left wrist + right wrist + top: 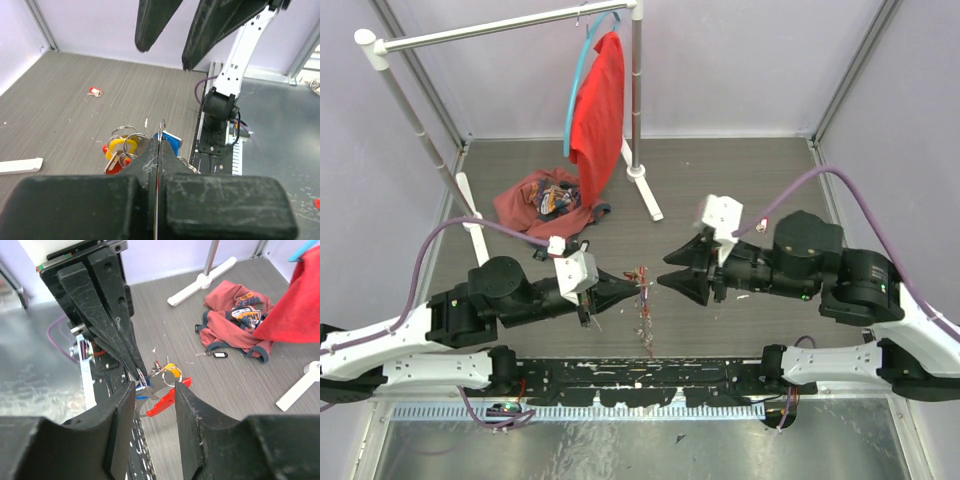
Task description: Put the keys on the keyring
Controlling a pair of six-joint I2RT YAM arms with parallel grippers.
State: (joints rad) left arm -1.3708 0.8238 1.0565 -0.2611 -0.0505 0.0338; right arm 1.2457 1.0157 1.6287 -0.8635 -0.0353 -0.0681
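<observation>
My left gripper (637, 285) (159, 146) is shut on the keyring (162, 125), a thin metal ring whose edge sticks up between the fingertips. A bunch of keys (645, 312) (120, 150) with yellow, red and blue heads hangs from it above the floor. My right gripper (665, 271) (155, 412) faces the left one from the right. It stands open, its fingertips just short of the hanging bunch and its red tag (167, 397), touching nothing I can see. One more red-tagged key (94, 91) lies apart on the floor.
A crumpled red shirt (535, 198) lies at the back left, with a key on a black fob (216, 355) beside it. A white clothes rack (638, 120) holds a red shirt (600, 110) on a blue hanger. The black base rail (640, 372) runs along the near edge.
</observation>
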